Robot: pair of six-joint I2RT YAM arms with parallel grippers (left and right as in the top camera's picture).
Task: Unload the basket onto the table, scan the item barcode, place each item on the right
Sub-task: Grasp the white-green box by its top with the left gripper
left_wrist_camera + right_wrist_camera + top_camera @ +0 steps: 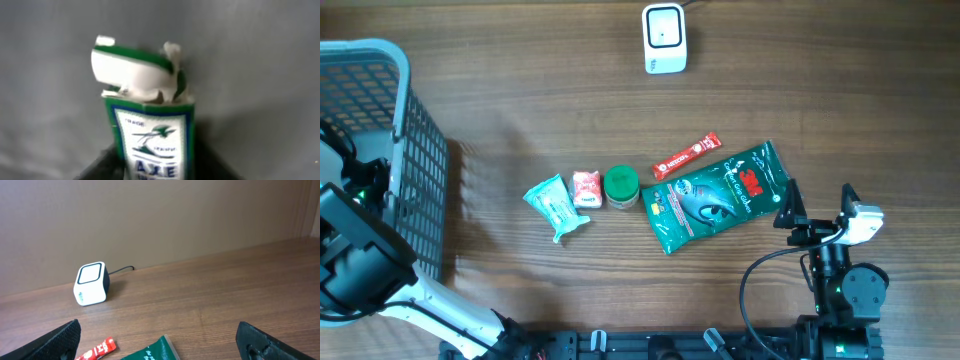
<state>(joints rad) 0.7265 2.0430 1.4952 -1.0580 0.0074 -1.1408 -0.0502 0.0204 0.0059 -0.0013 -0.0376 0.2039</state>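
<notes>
At the basket (425,190), well left of the scanner (664,38), the left gripper (152,172) seems pinched on the upright green-and-white box (150,130), presumably to set it down in the basket. The right gripper (165,340) hangs wide open, empty.

A brown wooden table (520,100) with a fine grain fills the scene under soft, even light. Along its far edge rises a plain, bare tan wall (175,215).

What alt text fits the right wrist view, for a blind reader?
A small white barcode scanner with a cable stands on a wooden table near a plain wall. In front, the open dark fingers of the right gripper frame a red sachet and the corner of a green packet.
</notes>
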